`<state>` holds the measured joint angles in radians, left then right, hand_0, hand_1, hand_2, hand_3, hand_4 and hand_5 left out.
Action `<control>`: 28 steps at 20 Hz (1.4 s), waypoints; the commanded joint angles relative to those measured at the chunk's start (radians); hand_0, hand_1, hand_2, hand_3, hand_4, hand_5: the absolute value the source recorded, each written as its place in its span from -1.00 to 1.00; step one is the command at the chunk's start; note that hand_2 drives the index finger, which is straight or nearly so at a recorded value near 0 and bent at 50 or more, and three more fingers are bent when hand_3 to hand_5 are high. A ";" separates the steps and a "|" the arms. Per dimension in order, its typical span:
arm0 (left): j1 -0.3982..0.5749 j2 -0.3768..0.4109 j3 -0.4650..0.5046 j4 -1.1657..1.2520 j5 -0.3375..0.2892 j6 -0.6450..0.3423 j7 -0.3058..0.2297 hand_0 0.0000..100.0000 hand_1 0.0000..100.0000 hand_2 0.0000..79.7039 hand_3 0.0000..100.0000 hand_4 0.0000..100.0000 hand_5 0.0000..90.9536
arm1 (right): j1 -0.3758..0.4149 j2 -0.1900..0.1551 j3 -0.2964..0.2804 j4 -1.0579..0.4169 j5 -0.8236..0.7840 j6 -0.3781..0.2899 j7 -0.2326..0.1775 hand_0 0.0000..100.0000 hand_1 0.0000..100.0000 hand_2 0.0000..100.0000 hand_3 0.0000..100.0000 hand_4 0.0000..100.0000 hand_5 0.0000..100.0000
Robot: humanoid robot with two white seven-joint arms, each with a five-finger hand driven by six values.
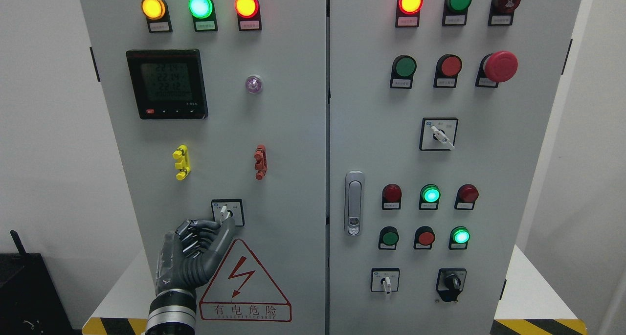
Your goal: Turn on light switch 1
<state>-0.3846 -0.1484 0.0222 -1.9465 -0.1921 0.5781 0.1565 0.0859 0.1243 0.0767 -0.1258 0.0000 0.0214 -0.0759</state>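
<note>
A small rotary switch (227, 212) with a white knob sits in a black-framed square plate low on the left cabinet door (274, 144). My left hand (222, 222) comes up from the bottom left and reaches the switch from below. Its fingers (198, 234) are curled, and the thumb and index fingertip pinch the lower end of the white knob, which points roughly straight up. The palm covers the panel just left of the red-bordered electric warning triangle (244, 283). My right hand is out of view.
Above the switch are yellow (181, 162) and red (261, 162) terminal clips, a digital meter (167, 84) and three lit lamps. The right door carries a latch handle (354, 203), lamps, push buttons, a red emergency stop (501, 66) and more rotary switches (438, 134).
</note>
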 commanded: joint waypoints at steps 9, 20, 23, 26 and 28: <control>-0.006 0.000 0.008 0.001 0.002 0.019 -0.005 -0.77 0.29 0.42 0.57 0.68 0.74 | 0.000 0.000 0.000 0.000 -0.025 0.000 0.001 -1.00 -1.00 -1.00 -1.00 -1.00 -1.00; -0.016 -0.002 0.012 0.001 -0.001 0.026 -0.005 -0.77 0.26 0.42 0.58 0.69 0.75 | 0.000 0.000 0.000 0.000 -0.025 0.000 0.001 -1.00 -1.00 -1.00 -1.00 -1.00 -1.00; -0.016 -0.002 0.012 0.001 -0.001 0.026 -0.005 -0.77 0.25 0.43 0.58 0.69 0.75 | 0.000 0.000 0.000 0.000 -0.025 0.000 0.001 -1.00 -1.00 -1.00 -1.00 -1.00 -1.00; -0.016 -0.002 0.012 0.001 -0.001 0.026 -0.003 -0.76 0.24 0.43 0.58 0.69 0.75 | 0.000 0.000 0.000 0.000 -0.025 0.000 0.001 -1.00 -1.00 -1.00 -1.00 -1.00 -1.00; -0.016 -0.002 0.013 0.001 -0.003 0.028 -0.005 -0.76 0.23 0.43 0.59 0.69 0.75 | 0.000 0.000 0.000 0.000 -0.025 0.000 0.001 -1.00 -1.00 -1.00 -1.00 -1.00 -1.00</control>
<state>-0.3996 -0.1499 0.0103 -1.9454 -0.1928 0.6045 0.1482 0.0859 0.1243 0.0767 -0.1258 0.0000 0.0215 -0.0759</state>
